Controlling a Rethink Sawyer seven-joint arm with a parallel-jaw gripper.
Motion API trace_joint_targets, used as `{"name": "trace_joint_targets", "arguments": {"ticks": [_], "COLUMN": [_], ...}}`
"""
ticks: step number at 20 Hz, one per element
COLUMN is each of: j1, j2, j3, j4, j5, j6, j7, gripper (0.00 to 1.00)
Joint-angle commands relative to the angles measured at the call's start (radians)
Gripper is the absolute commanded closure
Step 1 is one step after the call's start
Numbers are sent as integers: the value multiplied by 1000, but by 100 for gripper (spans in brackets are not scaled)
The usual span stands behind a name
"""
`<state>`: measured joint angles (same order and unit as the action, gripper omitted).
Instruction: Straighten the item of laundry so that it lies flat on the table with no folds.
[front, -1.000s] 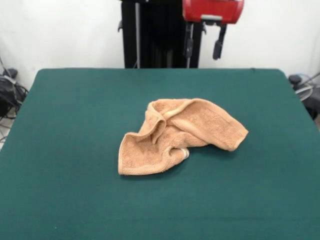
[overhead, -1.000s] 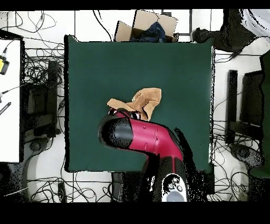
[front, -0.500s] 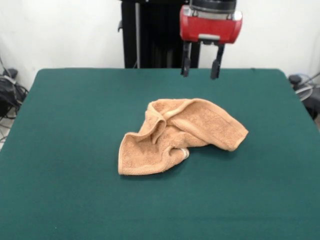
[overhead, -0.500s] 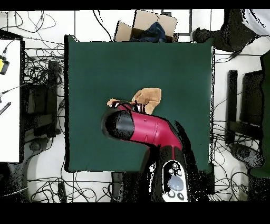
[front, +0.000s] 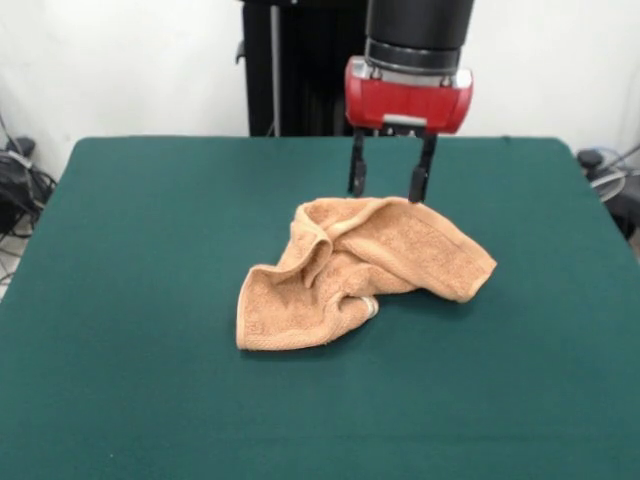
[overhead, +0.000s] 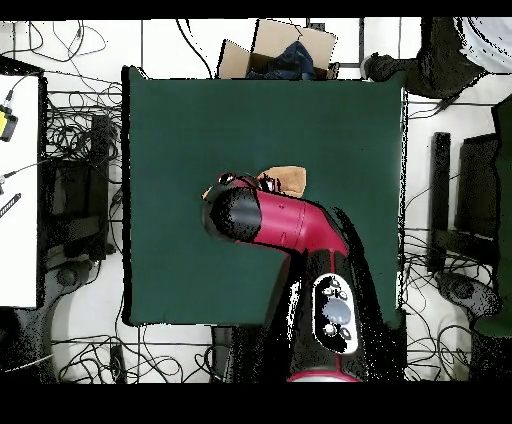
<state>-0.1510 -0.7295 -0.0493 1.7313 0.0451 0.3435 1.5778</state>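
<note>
The peach-orange towel (front: 352, 268) lies crumpled in the middle of the dark green table (front: 140, 300), with folds and a raised ridge along its far side. My gripper (front: 389, 184) is open, its two dark fingers pointing down well above the towel, apart from the cloth. In the overhead view the red arm (overhead: 270, 222) covers most of the towel (overhead: 288, 179); only its corner shows past the arm.
A cardboard box (overhead: 277, 50) with dark cloth stands off the table's far edge in the overhead view. Cables and equipment (overhead: 70, 190) lie on the floor around the table. The black pedestal (front: 300, 70) stands behind the table.
My gripper has come down and forward from the top edge to well above the towel. It stayed open. The towel has not moved.
</note>
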Motion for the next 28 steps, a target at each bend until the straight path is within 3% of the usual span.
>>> {"name": "trace_joint_targets", "arguments": {"ticks": [1, 10, 18, 28], "j1": [26, 30, 19, -18], "j2": [65, 105, 117, 198], "j3": [-37, -85, -112, -90], "j4": [-152, -229, -234, -245], "j5": [12, -30, -61, -111], "j6": [129, 189, 218, 154], "j7": [172, 138, 104, 49], "gripper": [0, 0, 0, 0]}}
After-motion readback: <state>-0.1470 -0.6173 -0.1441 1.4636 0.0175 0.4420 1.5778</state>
